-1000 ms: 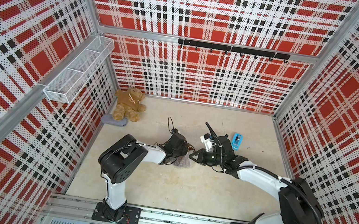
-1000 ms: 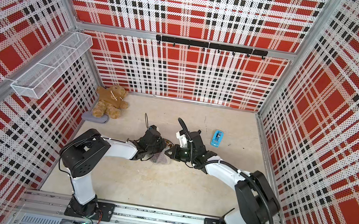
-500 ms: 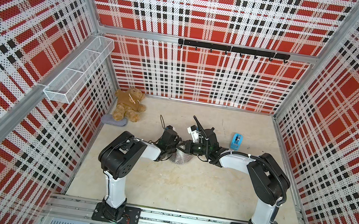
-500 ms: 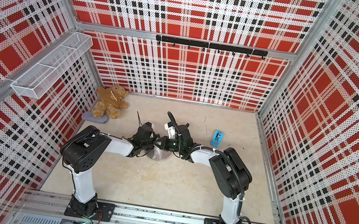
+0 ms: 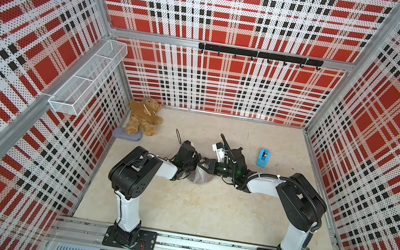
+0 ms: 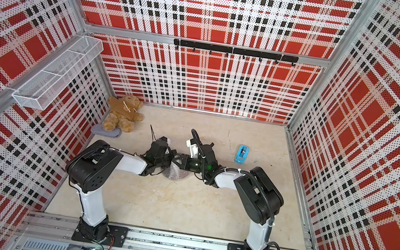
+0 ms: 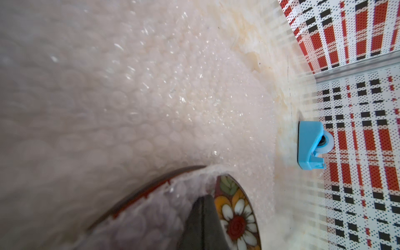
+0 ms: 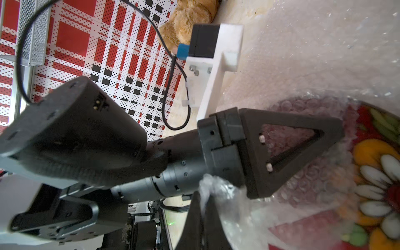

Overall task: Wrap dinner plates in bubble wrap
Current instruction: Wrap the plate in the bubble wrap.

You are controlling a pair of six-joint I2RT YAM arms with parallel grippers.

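- The pale bench (image 5: 193, 211) fills the lower middle of both top views, and both arms are stretched up-frame across it.
- At the centre of the frame the left hand (image 5: 195, 167) and the right hand (image 5: 205, 166) are brought tip to tip over a crumpled bundle of bubble wrap (image 5: 200, 178).
- The right hand is clamped on a bunched fold of the wrap, seen at the bottom middle of the right wrist view.
- The left hand is drawn narrow, its tips laid on wrap that covers the plate. Whether a fold is pinched cannot be told.
- The dinner plate (image 7: 236, 218) is lying partly covered in the wrap, with its flowered face bared at the bottom of the left wrist view. In both top views it is hidden by the hands and the wrap.
- A blue tape dispenser (image 5: 264, 157) is set to the right of the hands, apart from the bundle.
- A teddy bear (image 5: 142, 119) is slumped in the far left corner, with a grey cloth (image 5: 126, 134) at its feet.
- A wire basket (image 5: 86, 83) is hung on the left wall, and a black hook rail (image 5: 259, 54) is fixed across the back wall.
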